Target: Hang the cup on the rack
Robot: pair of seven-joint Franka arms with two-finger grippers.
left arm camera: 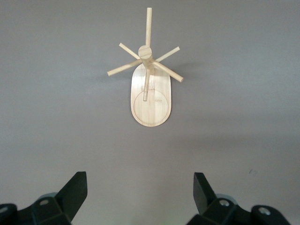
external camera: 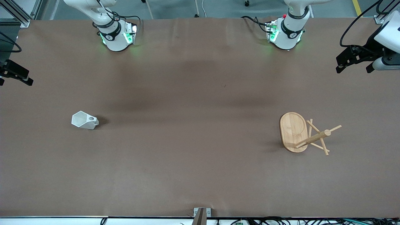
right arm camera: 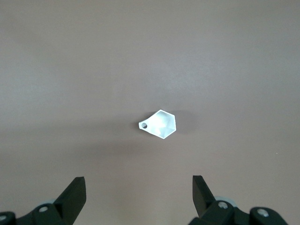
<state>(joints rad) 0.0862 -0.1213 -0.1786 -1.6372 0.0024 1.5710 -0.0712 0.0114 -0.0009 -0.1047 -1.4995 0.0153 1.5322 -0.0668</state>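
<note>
The white faceted cup point(external camera: 84, 120) rests on the brown table toward the right arm's end, its polygonal mouth showing from above and its handle's round hole facing up. In the right wrist view the cup point(right arm camera: 160, 124) lies well clear of my right gripper point(right arm camera: 138, 183), which hangs open and empty high above the table. The bamboo rack point(external camera: 293, 131) stands on its oval base toward the left arm's end, its pegs fanning out from the post. My left gripper point(left arm camera: 140, 180) is open and empty high over the table, apart from the rack point(left arm camera: 151, 101). Both grippers, the left point(external camera: 354, 66) and the right point(external camera: 14, 78), show at the table's ends.
The two arm bases point(external camera: 115, 34) point(external camera: 286, 31) stand along the table's edge farthest from the front camera. A small metal bracket point(external camera: 201, 213) sits at the table's near edge. Bare brown tabletop point(external camera: 193, 131) stretches between cup and rack.
</note>
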